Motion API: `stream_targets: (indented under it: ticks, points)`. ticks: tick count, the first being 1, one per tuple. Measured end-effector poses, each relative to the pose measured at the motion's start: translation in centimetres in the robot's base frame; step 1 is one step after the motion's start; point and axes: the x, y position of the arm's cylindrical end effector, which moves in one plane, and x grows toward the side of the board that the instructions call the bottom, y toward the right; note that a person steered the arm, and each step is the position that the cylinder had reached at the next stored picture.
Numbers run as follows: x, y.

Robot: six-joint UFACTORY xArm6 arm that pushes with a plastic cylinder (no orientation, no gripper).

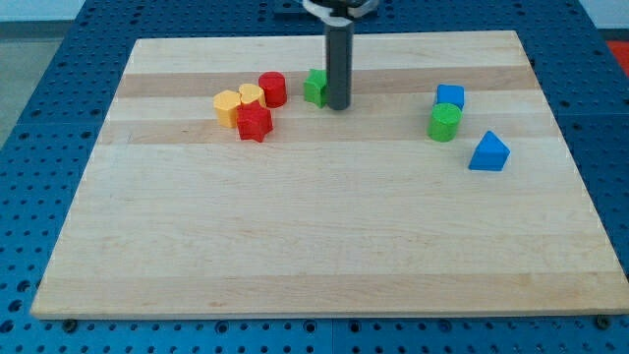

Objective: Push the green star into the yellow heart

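The green star (314, 88) sits near the view's top centre, partly hidden by my rod. My tip (338, 105) rests on the board touching or just right of the green star. The yellow heart (251, 94) lies to the star's left in a tight cluster, with a red cylinder (272, 89) between it and the star. A yellow hexagon-like block (228, 106) and a red star (254, 122) touch the heart on its left and bottom sides.
On the view's right stand a blue cube (450, 96), a green cylinder (444, 122) just below it, and a blue triangular block (489, 152). The wooden board (324, 246) is bordered by a blue perforated table.
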Motion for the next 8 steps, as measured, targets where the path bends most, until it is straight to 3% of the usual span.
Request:
stream_targets:
  ticks: [1, 4, 8]
  points:
    - [-1.7, 4.7]
    - [-3.3, -0.3]
    - [-0.1, -2.7]
